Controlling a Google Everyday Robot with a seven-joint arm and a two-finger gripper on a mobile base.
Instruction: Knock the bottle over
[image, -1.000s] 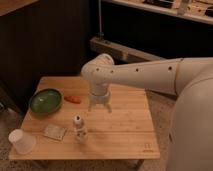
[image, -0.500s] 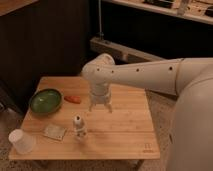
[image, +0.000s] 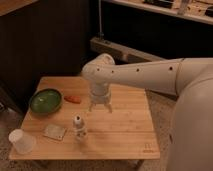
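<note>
Cup (image: 21, 141) of translucent white plastic is standing upright at the near-left corner of the wooden table (image: 125, 131). Behind it, toward the far-left part of the tabletop, a green bowl (image: 45, 100) is sitting, and a flat tan square (image: 54, 132) is lying between the cup and the middle of the table. Just to the right of the bowl a small orange object (image: 73, 99) is lying on the wood; what it is cannot be told. The bottle (image: 79, 126) is standing upright near the front edge, just right of the tan square, its whitish cap pointing up. The gripper (image: 100, 108) is hanging over the table's middle, behind and slightly right of the bottle and apart from it, pointing straight down. Its two fingers are held apart and gripping nothing. The white arm (image: 145, 75) is reaching in from the right side, bending down at the wrist above the gripper.
</note>
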